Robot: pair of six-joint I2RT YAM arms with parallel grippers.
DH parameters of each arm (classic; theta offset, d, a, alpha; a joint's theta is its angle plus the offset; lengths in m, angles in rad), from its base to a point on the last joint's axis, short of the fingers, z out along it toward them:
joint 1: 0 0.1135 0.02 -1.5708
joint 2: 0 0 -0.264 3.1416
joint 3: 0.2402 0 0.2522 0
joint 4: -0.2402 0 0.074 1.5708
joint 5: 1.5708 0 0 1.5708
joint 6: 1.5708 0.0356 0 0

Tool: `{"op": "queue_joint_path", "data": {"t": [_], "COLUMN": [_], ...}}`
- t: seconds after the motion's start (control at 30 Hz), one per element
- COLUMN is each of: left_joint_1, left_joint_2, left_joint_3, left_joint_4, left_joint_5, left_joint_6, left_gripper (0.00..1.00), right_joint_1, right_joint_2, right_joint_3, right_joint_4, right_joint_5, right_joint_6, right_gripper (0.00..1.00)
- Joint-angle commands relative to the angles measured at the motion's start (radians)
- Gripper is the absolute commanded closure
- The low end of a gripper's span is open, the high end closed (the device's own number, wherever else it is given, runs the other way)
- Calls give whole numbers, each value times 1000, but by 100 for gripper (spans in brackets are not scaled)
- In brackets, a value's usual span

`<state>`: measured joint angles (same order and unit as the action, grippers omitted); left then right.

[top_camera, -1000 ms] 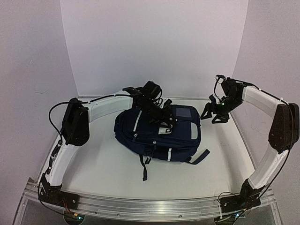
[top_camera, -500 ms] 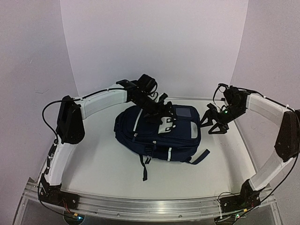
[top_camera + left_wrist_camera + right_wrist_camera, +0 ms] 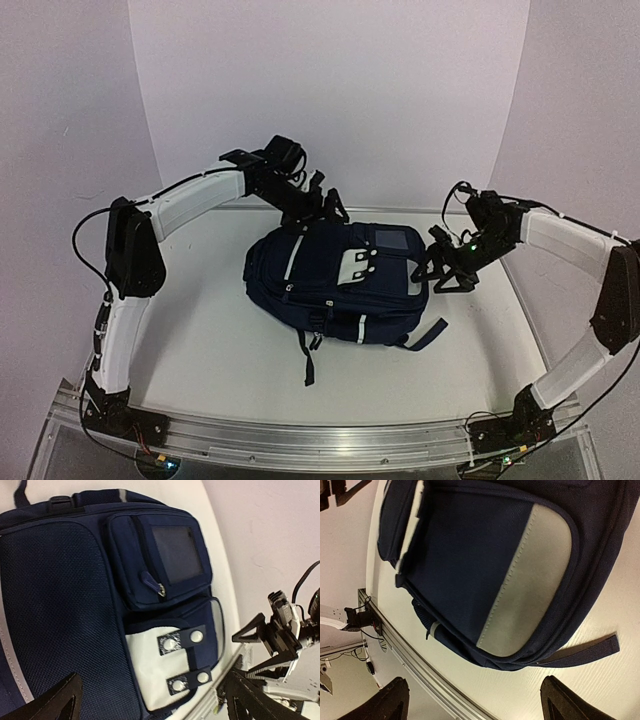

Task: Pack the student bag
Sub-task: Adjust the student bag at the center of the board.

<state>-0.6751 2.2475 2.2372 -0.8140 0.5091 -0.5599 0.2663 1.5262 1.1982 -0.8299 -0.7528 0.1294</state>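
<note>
The student bag (image 3: pixel 335 290), a navy backpack, lies flat in the middle of the table with its white patch (image 3: pixel 358 265) facing up. My left gripper (image 3: pixel 318 208) hovers open over the bag's back edge, holding nothing. In the left wrist view the bag (image 3: pixel 60 600) and its white patch (image 3: pixel 147 655) lie below my left gripper (image 3: pixel 155 706). My right gripper (image 3: pixel 440 272) stands open beside the bag's right side, empty. Below my right gripper (image 3: pixel 477 702), the right wrist view shows the bag's grey panel (image 3: pixel 530 580) and bare table.
A black strap (image 3: pixel 308 358) trails from the bag toward the near edge, and another strap (image 3: pixel 430 334) lies at its front right. An aluminium rail (image 3: pixel 320 436) runs along the table's near edge. White walls close the back and sides.
My left gripper has opened, lifted off the white patch and drawn back to the left. My right gripper has moved level toward the near edge and slightly in toward the bag's right side.
</note>
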Motion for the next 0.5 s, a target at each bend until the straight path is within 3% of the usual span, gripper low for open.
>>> {"op": "queue_joint_path", "data": {"t": [0.0, 0.2, 0.37, 0.47], "left_joint_1": [54, 130, 177, 174], "left_joint_2": [6, 64, 209, 191], "left_joint_3": [19, 18, 109, -6], "left_joint_4": [17, 138, 85, 98], "left_joint_5": [-251, -458, -375, -239], "left_joint_6": [-16, -15, 35, 62], "left_gripper": [0, 0, 0, 0], "right_joint_1": [45, 120, 115, 83], "right_joint_2": [66, 137, 207, 276], "right_joint_3": [-53, -66, -29, 33], "right_joint_4": [61, 134, 136, 137], "right_joint_5": [-4, 29, 101, 115], "right_joint_6": [28, 64, 59, 42], "right_gripper": [10, 10, 11, 13]}}
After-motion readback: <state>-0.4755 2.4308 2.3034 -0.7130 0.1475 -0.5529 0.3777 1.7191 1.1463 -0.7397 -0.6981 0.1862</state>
